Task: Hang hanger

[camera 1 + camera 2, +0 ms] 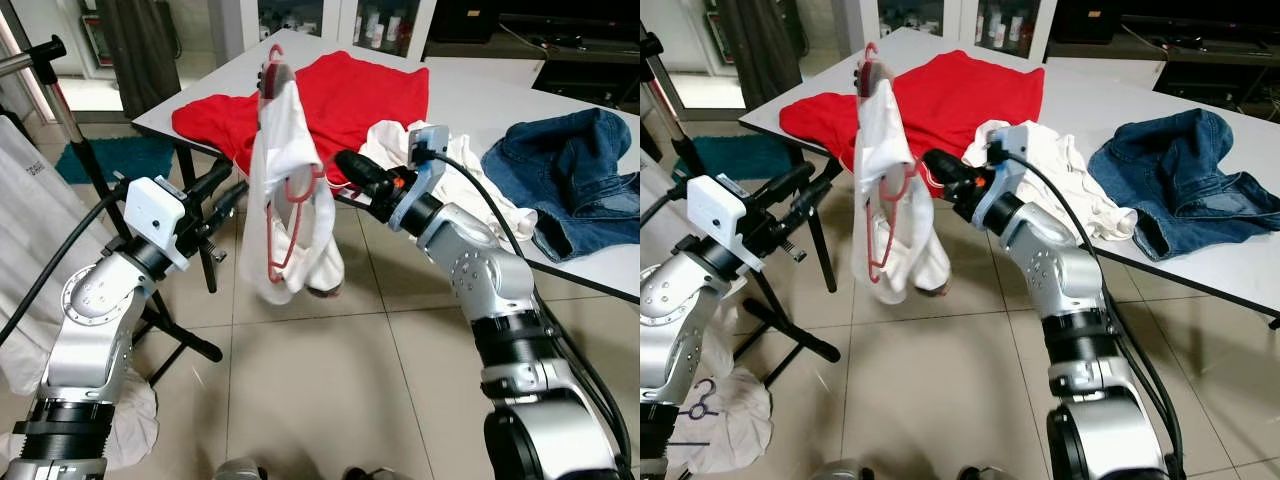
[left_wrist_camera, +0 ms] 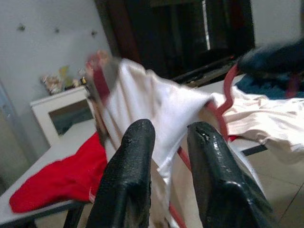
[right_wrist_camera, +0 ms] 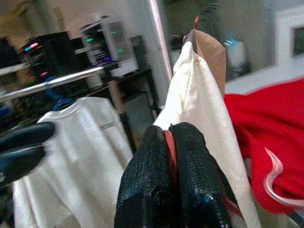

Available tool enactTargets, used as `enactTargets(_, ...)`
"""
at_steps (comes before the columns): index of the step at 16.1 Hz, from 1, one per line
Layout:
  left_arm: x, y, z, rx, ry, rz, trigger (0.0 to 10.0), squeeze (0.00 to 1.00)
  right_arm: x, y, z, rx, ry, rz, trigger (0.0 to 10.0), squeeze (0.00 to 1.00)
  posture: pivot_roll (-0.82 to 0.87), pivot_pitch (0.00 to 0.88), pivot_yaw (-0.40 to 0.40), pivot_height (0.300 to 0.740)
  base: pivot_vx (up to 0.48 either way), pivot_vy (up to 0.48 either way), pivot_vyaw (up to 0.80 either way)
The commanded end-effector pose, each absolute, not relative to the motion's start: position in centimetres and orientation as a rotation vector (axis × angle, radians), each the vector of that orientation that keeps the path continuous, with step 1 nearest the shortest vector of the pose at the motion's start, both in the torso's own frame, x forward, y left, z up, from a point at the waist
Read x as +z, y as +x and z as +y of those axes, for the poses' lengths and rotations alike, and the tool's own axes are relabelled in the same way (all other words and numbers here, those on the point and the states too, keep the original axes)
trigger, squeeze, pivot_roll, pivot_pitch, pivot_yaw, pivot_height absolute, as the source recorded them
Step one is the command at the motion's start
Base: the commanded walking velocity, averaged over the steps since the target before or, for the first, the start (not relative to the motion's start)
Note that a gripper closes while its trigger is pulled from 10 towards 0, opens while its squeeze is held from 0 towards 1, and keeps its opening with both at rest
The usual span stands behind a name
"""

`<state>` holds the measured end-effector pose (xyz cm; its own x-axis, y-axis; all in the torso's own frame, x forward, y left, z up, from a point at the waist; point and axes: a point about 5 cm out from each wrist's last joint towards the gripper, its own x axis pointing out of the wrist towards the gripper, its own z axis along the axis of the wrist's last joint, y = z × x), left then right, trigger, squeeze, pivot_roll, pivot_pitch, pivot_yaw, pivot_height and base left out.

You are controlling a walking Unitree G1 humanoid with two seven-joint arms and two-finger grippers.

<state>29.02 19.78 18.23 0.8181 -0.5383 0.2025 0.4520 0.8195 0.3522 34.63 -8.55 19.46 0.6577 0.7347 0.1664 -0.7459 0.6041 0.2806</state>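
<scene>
Red plastic hanger, draped with a white garment, hangs mid-frame in the head views, pinched in the right end effector, whose fingers are closed on its red bar. The left end effector sits just beside it, fingers narrowly parted and empty. Hanging is not yet done (the metal rail, upper left, already carries a white shirt).

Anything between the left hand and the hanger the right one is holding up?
No object: in the left eye view only bare floor tiles show behind the gap between the left hand and the white garment on the red hanger pinched by the right hand.
</scene>
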Motion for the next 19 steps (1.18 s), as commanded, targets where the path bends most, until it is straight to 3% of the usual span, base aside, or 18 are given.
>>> enactTargets(1, 18.5, 29.3, 19.8, -0.516, 0.29, -0.319, 10.0, 1.0, 21.0, 34.2, -8.4, 0.903, 0.289, -0.132, 0.0, 0.05, 0.09, 0.0, -0.049, 0.74, 0.0, 0.0, 0.0)
enactTargets(4, 17.6, 29.3, 19.4, -0.557, 0.233, -0.3, 10.0, 1.0, 21.6, 33.5, -7.8, 0.954, 0.221, -0.177, 0.0, 0.05, 0.09, 0.0, -0.049, 0.74, 0.0, 0.0, 0.0)
enactTargets(7, 17.2, 29.8, 19.9, -0.495, 0.315, -0.287, 10.0, 1.0, 22.3, 32.5, -7.3, 1.024, 0.186, -0.211, 0.0, 0.05, 0.09, 0.0, -0.05, 0.74, 0.0, 0.0, 0.0)
enactTargets(8, 17.2, 29.9, 20.2, -0.481, 0.359, -0.283, 10.0, 0.4, 22.4, 32.3, -7.2, 1.042, 0.178, -0.216, 0.0, 0.04, 0.09, 0.0, -0.051, 0.74, 0.0, 0.0, 0.0)
enactTargets(10, 17.4, 29.9, 20.3, -0.475, 0.388, -0.293, 10.0, 0.0, 22.4, 32.2, -7.1, 1.05, 0.176, -0.215, 0.0, 0.05, 0.09, 0.0, -0.052, 0.74, 0.0, 0.0, 0.0)
enactTargets(17, 17.0, 30.5, 20.3, -0.458, 0.472, -0.273, 10.0, 0.0, 22.2, 31.0, -6.2, 1.123, 0.166, -0.201, 0.0, 0.05, 0.09, 0.0, -0.05, 0.74, 0.0, 0.0, 0.0)
enactTargets(18, 16.9, 30.5, 20.3, -0.467, 0.468, -0.267, 5.2, 0.0, 22.2, 31.0, -6.2, 1.124, 0.165, -0.201, 0.0, 0.05, 0.09, 0.0, -0.05, 0.74, 0.0, 0.0, 0.0)
enactTargets(19, 16.8, 30.5, 20.2, -0.476, 0.462, -0.265, 2.0, 0.0, 22.2, 31.0, -6.2, 1.123, 0.164, -0.2, 0.0, 0.05, 0.09, 0.0, -0.051, 0.74, 0.0, 0.0, 0.0)
